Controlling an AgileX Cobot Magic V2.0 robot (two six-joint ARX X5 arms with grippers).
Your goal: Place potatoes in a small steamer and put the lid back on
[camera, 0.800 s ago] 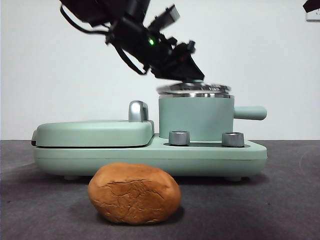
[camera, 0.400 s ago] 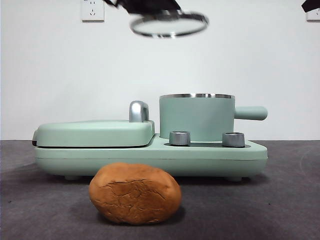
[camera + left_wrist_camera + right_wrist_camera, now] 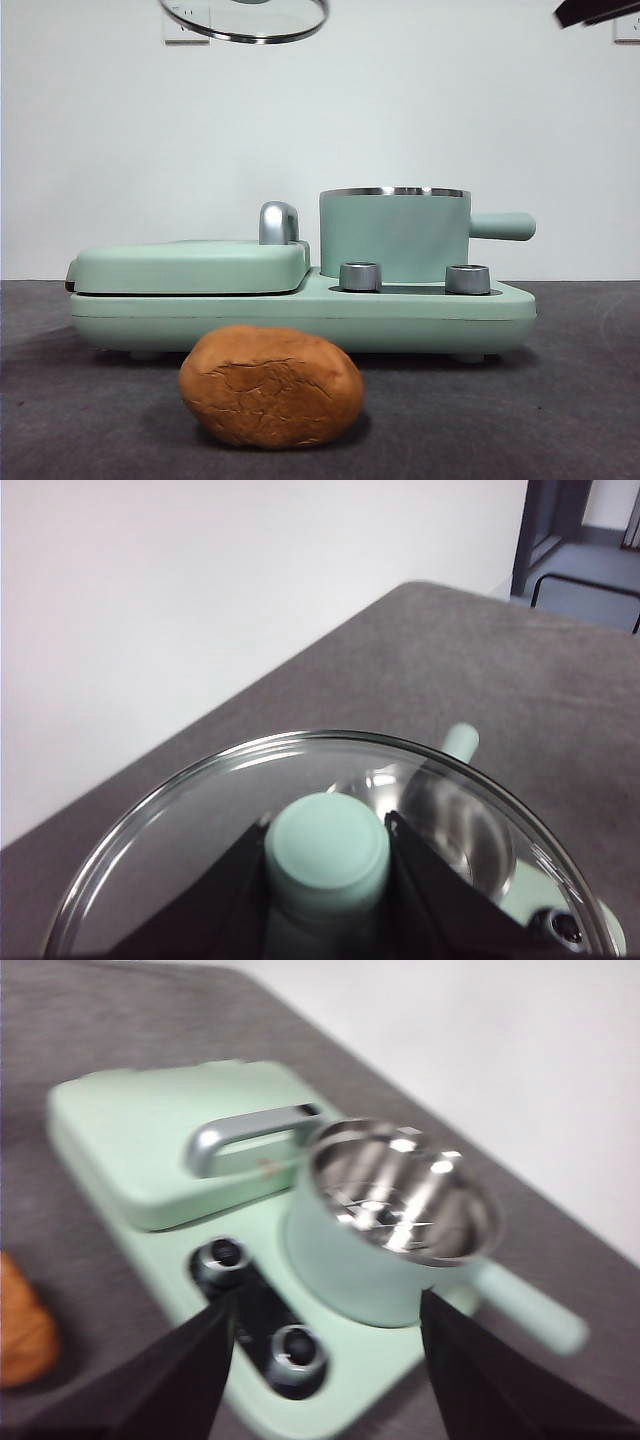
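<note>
- Front view: one potato [image 3: 271, 386] lay on the dark table [image 3: 580, 400], just in front of the mint-green cooker base [image 3: 300, 315] and apart from it. One small steamer [image 3: 394, 236] stood open on the right half of that base, steel rim bare, its single stubby handle pointing right. One flat griddle cover [image 3: 188, 267] with one chrome handle [image 3: 278, 222] sat on the left half. Two metal knobs [image 3: 360, 276] stood on the base below the steamer. One glass lid [image 3: 246, 18] hung high at the top edge, up and to the left of the steamer and well clear of it. A black tip of an arm showed at the top right corner. One wall socket was partly visible behind the lid.
- Left wrist view: my left gripper [image 3: 326, 865] was clamped on the lid's [image 3: 180, 850] one mint-green knob [image 3: 327, 852], a black jaw pressed to each side of it. Through the glass I saw the steamer's [image 3: 455, 825] steel inside and its handle, with one of the knobs near the lid's rim.
- Right wrist view: my right gripper [image 3: 326, 1365] hung above the cooker with its two jaws wide apart and nothing between them. The picture was blurred. Beyond the jaws were the one open steamer [image 3: 395, 1220], the griddle cover [image 3: 170, 1140], the two knobs [image 3: 225, 1253], and an edge of the potato [image 3: 22, 1330] on the table.
</note>
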